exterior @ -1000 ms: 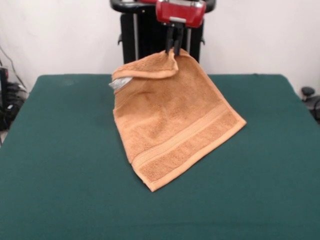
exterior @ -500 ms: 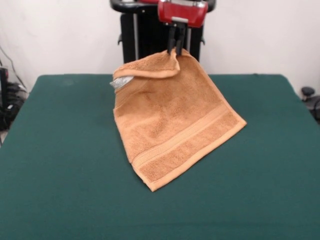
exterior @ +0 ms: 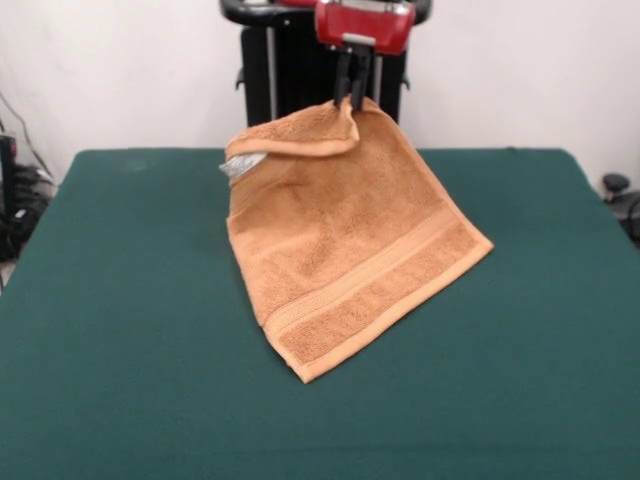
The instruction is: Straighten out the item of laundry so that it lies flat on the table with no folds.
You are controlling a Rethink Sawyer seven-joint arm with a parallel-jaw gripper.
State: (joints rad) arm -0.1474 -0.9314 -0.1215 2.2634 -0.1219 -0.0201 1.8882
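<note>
Green felt covers the desk [exterior: 120, 330]. Near its middle hangs the orange-tan towel [exterior: 345, 255], only its lower part on the felt, one border band running toward its right corner. A white tag [exterior: 241, 165] shows at its upper left, under a folded-over flap. At the towel's top, the hand [exterior: 349, 100] is closed on one lifted corner.

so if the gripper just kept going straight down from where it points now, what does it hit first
Likely the towel itself: the gripper is shut on its raised far corner, and cloth drapes below it. Under that lies the table, though depth is unclear from this one view.
</note>
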